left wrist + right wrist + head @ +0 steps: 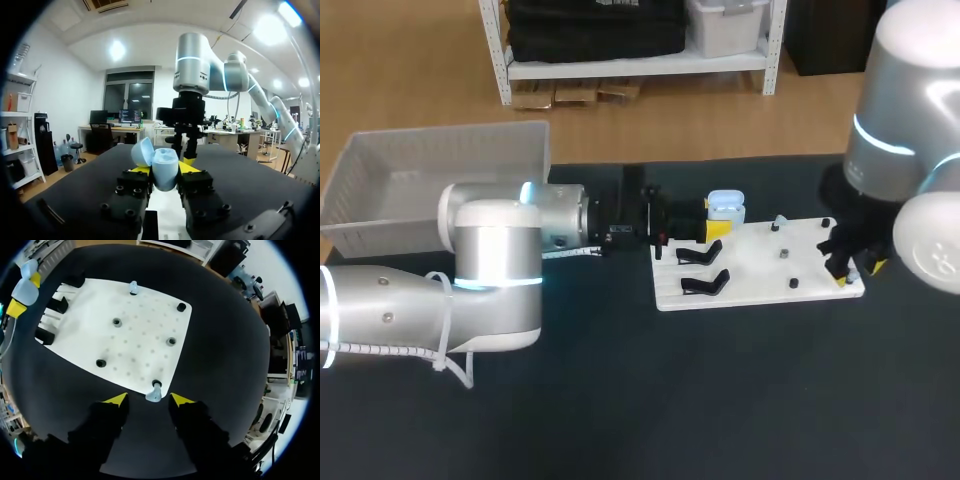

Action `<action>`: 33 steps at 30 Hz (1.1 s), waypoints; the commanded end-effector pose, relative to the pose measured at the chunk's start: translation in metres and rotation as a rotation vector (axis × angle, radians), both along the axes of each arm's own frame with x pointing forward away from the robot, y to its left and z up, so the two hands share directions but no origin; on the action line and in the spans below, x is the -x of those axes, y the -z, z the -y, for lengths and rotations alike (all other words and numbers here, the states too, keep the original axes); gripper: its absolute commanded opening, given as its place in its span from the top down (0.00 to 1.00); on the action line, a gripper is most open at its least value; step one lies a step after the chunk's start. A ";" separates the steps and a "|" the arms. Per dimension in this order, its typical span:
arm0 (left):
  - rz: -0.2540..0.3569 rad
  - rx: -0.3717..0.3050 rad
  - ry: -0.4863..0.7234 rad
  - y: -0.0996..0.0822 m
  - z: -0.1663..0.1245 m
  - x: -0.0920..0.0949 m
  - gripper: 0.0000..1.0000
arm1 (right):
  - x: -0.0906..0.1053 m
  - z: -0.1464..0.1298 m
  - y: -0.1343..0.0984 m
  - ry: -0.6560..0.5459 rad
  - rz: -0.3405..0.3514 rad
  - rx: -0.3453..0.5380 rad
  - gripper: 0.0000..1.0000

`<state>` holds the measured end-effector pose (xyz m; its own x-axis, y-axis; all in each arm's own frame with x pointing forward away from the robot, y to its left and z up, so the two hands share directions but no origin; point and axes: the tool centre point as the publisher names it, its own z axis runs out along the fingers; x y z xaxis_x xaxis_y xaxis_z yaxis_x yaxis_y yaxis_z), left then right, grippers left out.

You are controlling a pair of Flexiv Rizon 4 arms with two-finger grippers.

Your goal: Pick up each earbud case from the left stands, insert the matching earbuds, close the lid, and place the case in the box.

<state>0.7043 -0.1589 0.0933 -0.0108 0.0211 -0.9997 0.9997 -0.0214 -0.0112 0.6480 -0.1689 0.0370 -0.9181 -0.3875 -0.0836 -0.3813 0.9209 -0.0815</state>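
Left wrist view: your left gripper (165, 170) has the lid-open earbud case (162, 162) pinched, held over the board (145, 330). Your right gripper (148, 399) hangs spread above an earbud (154, 394); next, lower and pinch it.

One earbud case (724, 207), two earbuds (153, 395), four bare pegs (116, 322), one board (760, 280), one box (380, 232).
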 end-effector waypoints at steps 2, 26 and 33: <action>0.004 0.006 -0.003 0.002 0.000 0.000 1.00 | 0.000 0.003 0.005 0.007 0.025 0.008 0.56; 0.004 0.006 -0.003 0.002 0.000 0.000 1.00 | 0.001 0.007 0.015 0.022 0.049 0.018 0.69; 0.004 0.006 -0.003 0.002 0.000 0.000 1.00 | 0.000 0.007 0.017 0.025 0.057 0.019 0.71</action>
<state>0.7043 -0.1590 0.0933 -0.0108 0.0211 -0.9997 0.9997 -0.0214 -0.0113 0.6507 -0.1763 0.0221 -0.9219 -0.3694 -0.1168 -0.3572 0.9272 -0.1130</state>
